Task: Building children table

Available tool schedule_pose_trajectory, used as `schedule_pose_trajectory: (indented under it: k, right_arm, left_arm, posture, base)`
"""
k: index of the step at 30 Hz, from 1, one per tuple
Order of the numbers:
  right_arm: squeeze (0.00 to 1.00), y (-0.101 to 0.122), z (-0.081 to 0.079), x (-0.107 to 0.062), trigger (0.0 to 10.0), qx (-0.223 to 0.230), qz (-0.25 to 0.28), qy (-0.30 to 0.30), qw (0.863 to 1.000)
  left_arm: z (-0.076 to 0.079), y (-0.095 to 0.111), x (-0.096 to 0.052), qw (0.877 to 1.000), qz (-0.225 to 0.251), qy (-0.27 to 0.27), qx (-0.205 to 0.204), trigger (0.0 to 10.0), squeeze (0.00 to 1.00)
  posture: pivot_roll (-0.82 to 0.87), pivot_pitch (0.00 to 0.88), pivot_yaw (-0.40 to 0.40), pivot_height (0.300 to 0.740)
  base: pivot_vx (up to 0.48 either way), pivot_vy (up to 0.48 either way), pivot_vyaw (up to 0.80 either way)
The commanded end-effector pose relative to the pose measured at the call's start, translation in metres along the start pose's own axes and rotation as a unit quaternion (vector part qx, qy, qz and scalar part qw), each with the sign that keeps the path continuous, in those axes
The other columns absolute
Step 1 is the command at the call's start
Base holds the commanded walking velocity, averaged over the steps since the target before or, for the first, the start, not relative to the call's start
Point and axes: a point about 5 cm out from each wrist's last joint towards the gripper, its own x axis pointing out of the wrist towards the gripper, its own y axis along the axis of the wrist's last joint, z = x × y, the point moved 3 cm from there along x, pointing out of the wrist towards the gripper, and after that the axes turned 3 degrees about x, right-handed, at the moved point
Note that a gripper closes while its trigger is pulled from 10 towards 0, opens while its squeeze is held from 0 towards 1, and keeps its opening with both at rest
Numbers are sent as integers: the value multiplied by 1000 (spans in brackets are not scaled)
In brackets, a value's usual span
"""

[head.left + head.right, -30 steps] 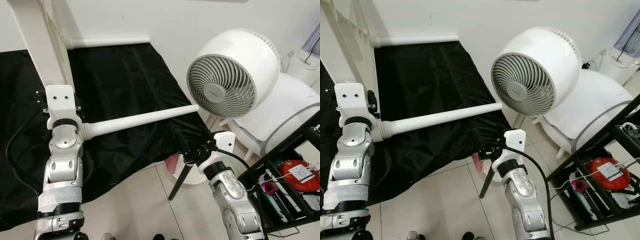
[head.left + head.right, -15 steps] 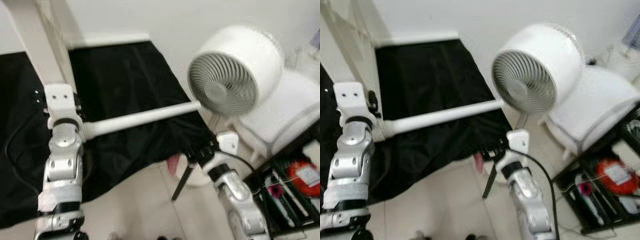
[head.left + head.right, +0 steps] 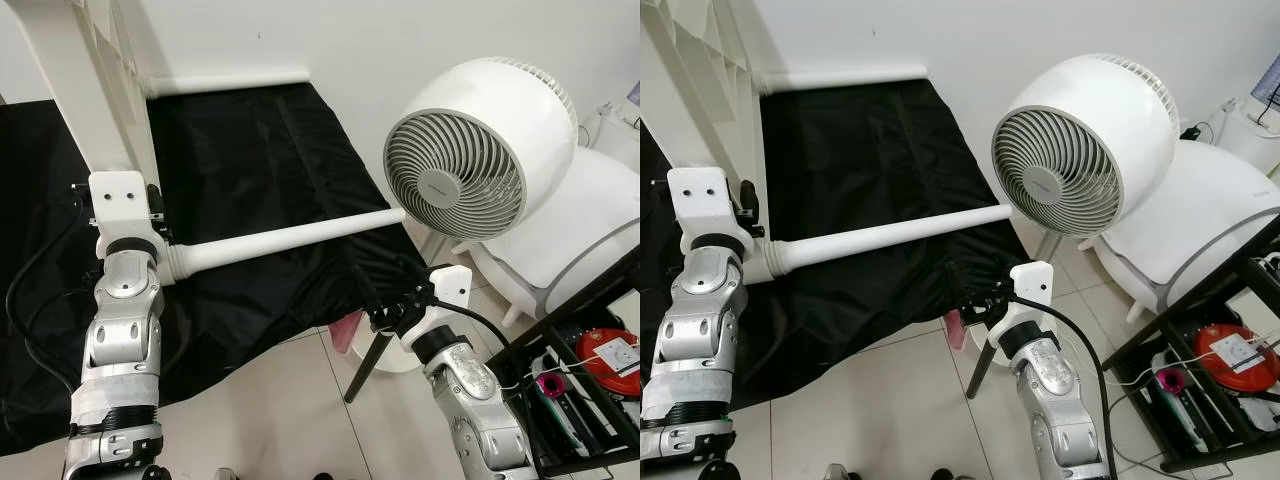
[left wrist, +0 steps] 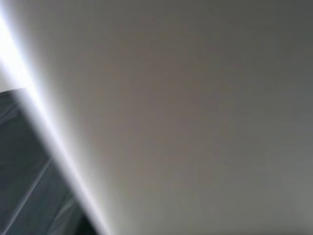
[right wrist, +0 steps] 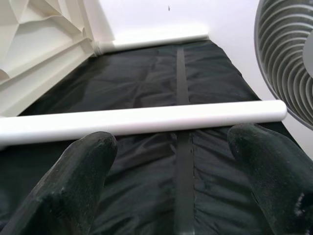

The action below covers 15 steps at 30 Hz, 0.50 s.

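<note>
The white table top [image 3: 75, 85] stands tilted at the upper left over a black cloth [image 3: 250, 160]. One white table leg [image 3: 290, 238] sticks out sideways from its lower corner towards the fan. A second white leg [image 3: 225, 83] lies along the wall at the cloth's far edge. My left wrist [image 3: 122, 215] is raised against the panel's lower corner, and the left wrist view is a close white surface [image 4: 186, 107]. My right gripper [image 5: 178, 188] is open just below the sideways leg [image 5: 146, 120], near its free end, with nothing between its fingers.
A big white fan [image 3: 480, 150] on a white stand [image 3: 365, 355] is right beside the leg's free end. A white rounded seat [image 3: 590, 215] and a black rack [image 3: 585, 330] holding small items stand at the right. Something pink [image 3: 345, 325] peeks from under the cloth's edge.
The head views shifted slightly, so the camera moved. The table parts and both arms hold the same places.
</note>
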Motion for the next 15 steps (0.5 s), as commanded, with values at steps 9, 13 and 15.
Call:
schedule_pose_trajectory:
  k: [9,13,15]
  right_arm:
    - [0,-5,4,-3,10000,1,-13,-2,1000]
    - [0,-5,4,-3,10000,1,-13,-2,1000]
    - [0,-5,4,-3,10000,1,-13,-1,1000]
  left_arm:
    - [-7,-19,0,999,-34,2,16,10000,1000]
    - [-7,-18,0,999,-30,-1,25,10000,0]
    - [-7,-17,0,999,-29,-2,25,10000,0]
  posture:
    - [34,143,-61,740]
    - [35,143,-62,740]
    - [34,143,-62,740]
  base:
    - [0,0,0]
    - [0,0,0]
    - [0,0,0]
